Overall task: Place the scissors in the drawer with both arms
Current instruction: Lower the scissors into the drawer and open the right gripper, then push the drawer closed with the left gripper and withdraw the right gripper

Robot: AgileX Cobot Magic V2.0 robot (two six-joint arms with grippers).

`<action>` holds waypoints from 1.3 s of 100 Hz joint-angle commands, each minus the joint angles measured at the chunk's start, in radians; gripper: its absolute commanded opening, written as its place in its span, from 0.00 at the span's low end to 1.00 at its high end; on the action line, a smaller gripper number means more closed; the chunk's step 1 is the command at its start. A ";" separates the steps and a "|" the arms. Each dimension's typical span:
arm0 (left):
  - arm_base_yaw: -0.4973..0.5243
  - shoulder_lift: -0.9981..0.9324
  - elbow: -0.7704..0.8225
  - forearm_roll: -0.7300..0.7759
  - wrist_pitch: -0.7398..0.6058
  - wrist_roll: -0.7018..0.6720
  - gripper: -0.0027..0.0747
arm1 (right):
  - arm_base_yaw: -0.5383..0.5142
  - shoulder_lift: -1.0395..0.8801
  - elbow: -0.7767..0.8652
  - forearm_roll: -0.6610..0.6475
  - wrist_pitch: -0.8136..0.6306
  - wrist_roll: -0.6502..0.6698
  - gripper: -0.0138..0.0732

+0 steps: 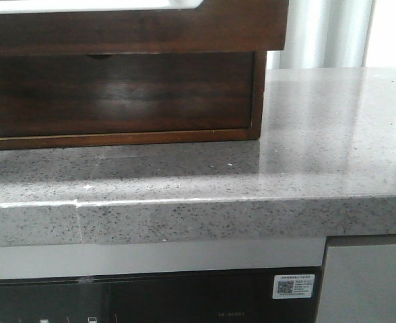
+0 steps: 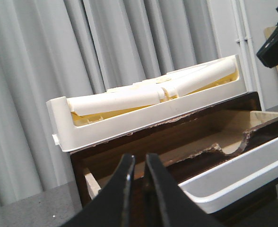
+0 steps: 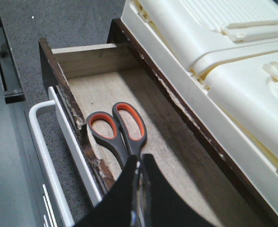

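Observation:
In the right wrist view, the scissors, grey handles with orange-lined loops, hang or lie inside the pulled-out drawer, handles over its pale wooden floor. My right gripper is shut on their blades, which are hidden between the fingers. I cannot tell whether the handles touch the floor. In the left wrist view, my left gripper is shut with nothing in it, just in front of the open drawer. In the front view only the drawer front shows at the top, and neither gripper appears.
A white plastic tray of cream parts sits on top of the cabinet. A lower drawer front with a small notch is closed. The cabinet stands on a grey speckled counter, with a dark appliance beneath.

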 commanded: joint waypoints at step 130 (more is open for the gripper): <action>-0.006 -0.008 0.209 -0.250 -0.253 -0.011 0.04 | -0.007 -0.853 1.137 0.092 -0.610 0.004 0.04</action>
